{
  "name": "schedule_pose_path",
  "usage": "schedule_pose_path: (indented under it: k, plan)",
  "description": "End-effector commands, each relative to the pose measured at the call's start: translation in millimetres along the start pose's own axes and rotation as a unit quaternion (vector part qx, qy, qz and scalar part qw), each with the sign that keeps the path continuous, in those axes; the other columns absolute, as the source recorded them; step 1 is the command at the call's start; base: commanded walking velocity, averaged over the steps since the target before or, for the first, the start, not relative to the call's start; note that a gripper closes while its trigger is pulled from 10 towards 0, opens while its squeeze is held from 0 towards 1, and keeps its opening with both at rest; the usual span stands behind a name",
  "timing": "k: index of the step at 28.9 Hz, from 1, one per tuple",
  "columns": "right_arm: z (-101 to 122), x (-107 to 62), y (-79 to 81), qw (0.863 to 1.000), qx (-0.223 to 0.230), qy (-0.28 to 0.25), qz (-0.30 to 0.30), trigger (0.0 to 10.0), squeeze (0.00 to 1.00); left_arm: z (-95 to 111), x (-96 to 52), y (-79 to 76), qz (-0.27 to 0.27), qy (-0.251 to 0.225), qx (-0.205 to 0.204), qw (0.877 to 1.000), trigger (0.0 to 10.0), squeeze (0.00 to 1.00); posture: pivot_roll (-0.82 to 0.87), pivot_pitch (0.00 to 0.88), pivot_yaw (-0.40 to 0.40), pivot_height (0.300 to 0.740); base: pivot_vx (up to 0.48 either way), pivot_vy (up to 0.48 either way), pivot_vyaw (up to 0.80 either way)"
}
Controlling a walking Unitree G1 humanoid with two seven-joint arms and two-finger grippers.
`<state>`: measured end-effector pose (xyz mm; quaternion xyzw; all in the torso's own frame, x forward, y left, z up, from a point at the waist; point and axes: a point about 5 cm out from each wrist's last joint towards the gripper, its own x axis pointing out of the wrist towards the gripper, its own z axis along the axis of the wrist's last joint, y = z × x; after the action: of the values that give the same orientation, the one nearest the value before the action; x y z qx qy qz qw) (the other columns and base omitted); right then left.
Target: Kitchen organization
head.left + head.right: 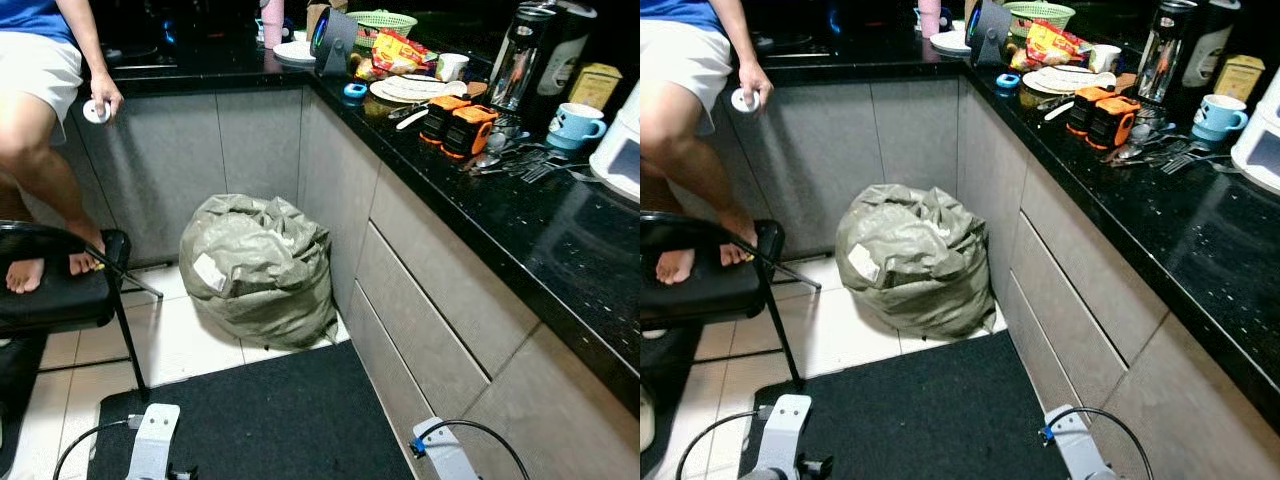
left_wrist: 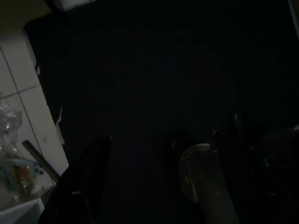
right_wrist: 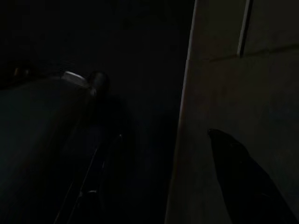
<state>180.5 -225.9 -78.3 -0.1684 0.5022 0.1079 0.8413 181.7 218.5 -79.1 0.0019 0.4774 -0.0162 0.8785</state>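
Along the robot's right, a black counter [image 1: 560,250] runs away toward the corner, crowded with what the tidying concerns: two orange-and-black blocks [image 1: 458,122] side by side, a scatter of cutlery [image 1: 525,160] just beyond them, a blue mug [image 1: 577,124], a tall dark jug [image 1: 520,62], a plate [image 1: 412,88], a snack packet [image 1: 397,50] and a green basket [image 1: 380,22] near the corner. All of it sits above and forward-right of both arms. Right arm [image 1: 443,452] hangs low beside the grey drawer fronts [image 1: 430,300]; left arm [image 1: 152,440] hangs low over the black mat [image 1: 260,420]. Right wrist view, very dark: two black fingers wide apart, one against the black mat and one against a pale cabinet panel, so that gripper is spread. Left wrist view, also dark: two black fingers [image 2: 84,182] stand apart with nothing between them, so the left gripper [image 2: 145,177] is released and empty. Judgement: the right arm is the nearer to the counter; the cutlery lies with its long axes roughly across the counter, handles toward the edge, but fine detail is too small to tell. A stuffed grey-green bag [image 1: 262,268] sits on the floor in the cabinet corner, well ahead of the arms. A person [image 1: 45,120] perches at far left, feet on a black chair [image 1: 60,285], hand holding a small white round thing [image 1: 96,111].
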Motion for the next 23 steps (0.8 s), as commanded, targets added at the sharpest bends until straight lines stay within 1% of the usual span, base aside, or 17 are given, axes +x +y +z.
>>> schedule_pose_path:
  k: [1,4,5,6,8,13,19,20,23]
  plan:
    - [2.2,0.3,-0.4,1.0,0.004,-0.001,-0.003,10.0,0.0,-5.6,-1.0,1.4,0.001,0.009,-0.001,1.0,10.0,0.0,0.04,0.0,-0.006,0.74,0.3,0.0,0.0]
    - [0.4,0.2,-1.0,1.0,0.008,0.005,-0.006,10.0,0.0,-5.7,-1.1,1.8,0.001,0.009,-0.002,1.0,10.0,0.0,0.04,0.0,-0.007,0.74,0.304,0.0,0.0]
    - [-0.9,0.1,-1.1,1.0,0.018,0.008,-0.006,10.0,0.0,-5.5,-1.2,1.9,0.002,0.008,-0.003,1.0,10.0,0.0,0.04,0.0,-0.008,0.74,0.277,0.0,-0.8]
    - [-0.9,0.1,-1.1,1.0,0.018,0.008,-0.006,10.0,0.0,-5.5,-1.2,1.9,0.002,0.008,-0.003,1.0,10.0,0.0,0.04,0.0,-0.008,0.74,0.277,0.0,-0.8]
    - [-2.5,-0.1,-1.2,1.0,0.028,0.011,-0.006,10.0,0.0,-5.3,-1.2,3.0,0.008,0.007,-0.015,1.0,10.0,0.0,0.04,0.0,-0.009,0.74,0.139,0.0,-0.8]
    - [-9.2,-0.9,-1.8,0.999,0.025,0.031,-0.007,10.0,0.0,-3.7,-0.9,2.7,0.006,0.007,-0.007,1.0,10.0,0.0,0.04,0.0,-0.01,0.74,0.0,0.0,-0.8]
    - [-18.8,-2.2,-1.3,0.998,0.017,0.059,-0.006,10.0,0.0,-1.1,-0.5,-0.6,-0.02,0.006,0.029,0.999,10.0,0.0,0.04,0.0,-0.011,0.74,0.0,0.0,-0.8]
    - [-21.9,-2.6,-1.1,0.998,0.011,0.069,-0.005,10.0,0.0,0.8,-0.7,0.5,-0.023,0.001,0.038,0.999,10.0,0.0,0.04,0.0,-0.011,0.74,0.0,0.0,-0.8]
    - [-24.6,-3.1,-0.7,0.997,0.009,0.076,-0.001,10.0,0.0,3.1,-1.2,2.7,-0.024,-0.004,0.046,0.999,10.0,0.0,0.04,0.0,-0.013,0.74,0.0,0.0,-0.8]
